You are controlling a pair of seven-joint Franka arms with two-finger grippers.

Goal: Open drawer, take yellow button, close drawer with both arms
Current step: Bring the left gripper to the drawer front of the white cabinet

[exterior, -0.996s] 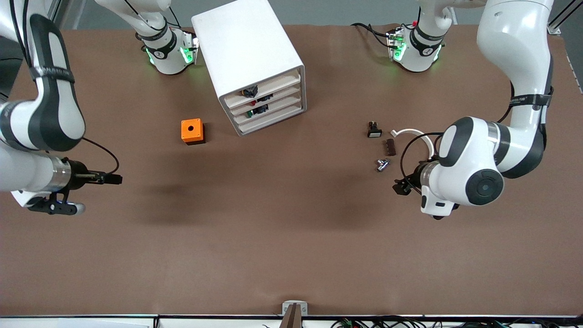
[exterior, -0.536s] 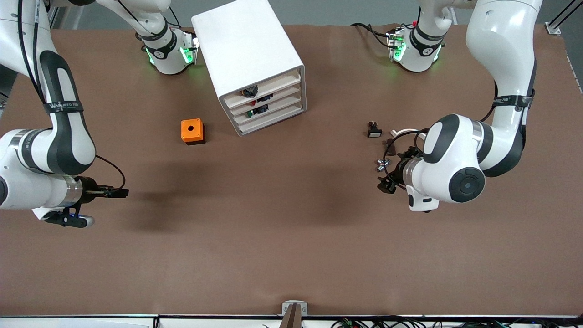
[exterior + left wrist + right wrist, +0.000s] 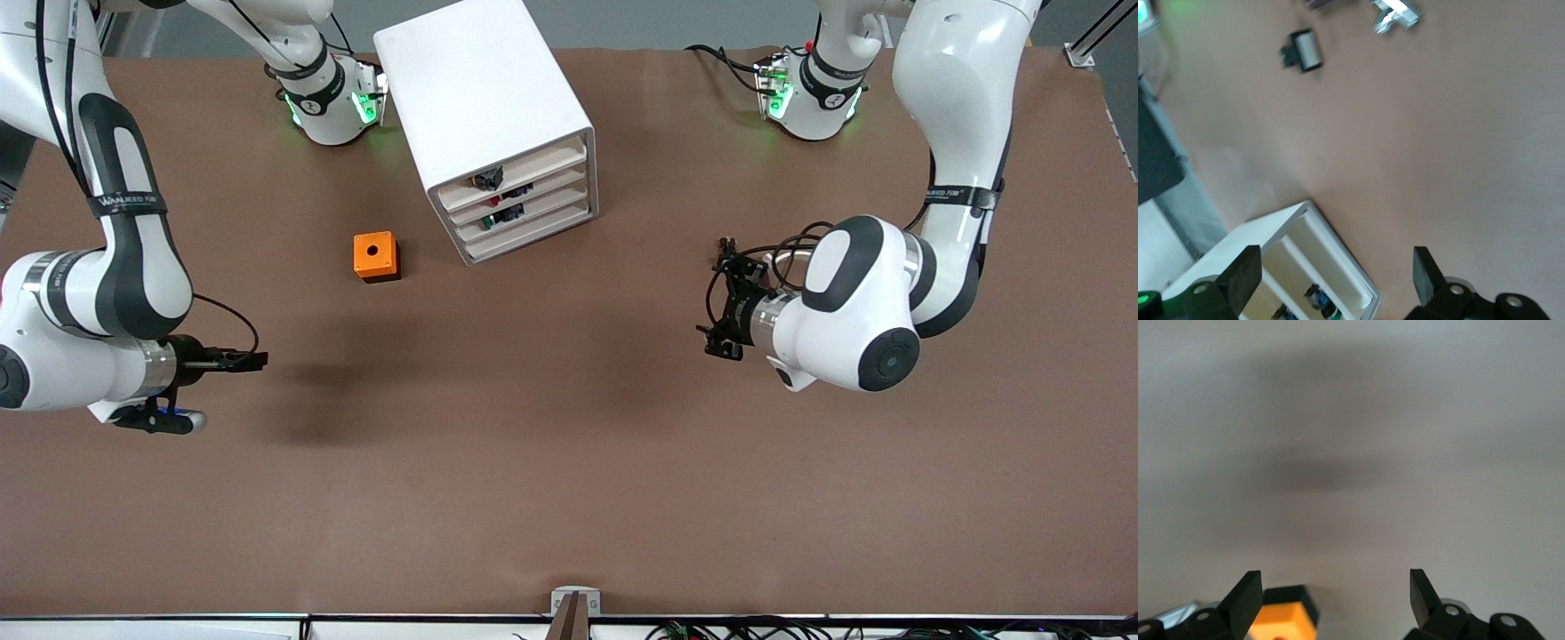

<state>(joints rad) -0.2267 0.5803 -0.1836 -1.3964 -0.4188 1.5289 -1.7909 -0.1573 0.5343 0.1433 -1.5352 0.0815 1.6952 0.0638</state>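
Front view: cabinet (image 3: 494, 124) at worktop's top centre, top drawer (image 3: 511, 171) shut, button (image 3: 486, 179) seemingly inside | left gripper (image 3: 722, 307) over bare worktop, jaws wide, empty | right gripper (image 3: 247, 360) near orange cube (image 3: 375, 256), jaws wide, empty, both poised to approach.

White arms (image 3: 951, 107) with black joint bands, black cables, green-lit bases (image 3: 331, 107).

An orange cube (image 3: 376, 256) with a black hole in its top stands on the brown table (image 3: 551, 462), beside the white cabinet (image 3: 487, 116), toward the right arm's end. A black button (image 3: 1302, 52) with a white face and a small silver part (image 3: 1396, 15) lie near each other toward the left arm's end.
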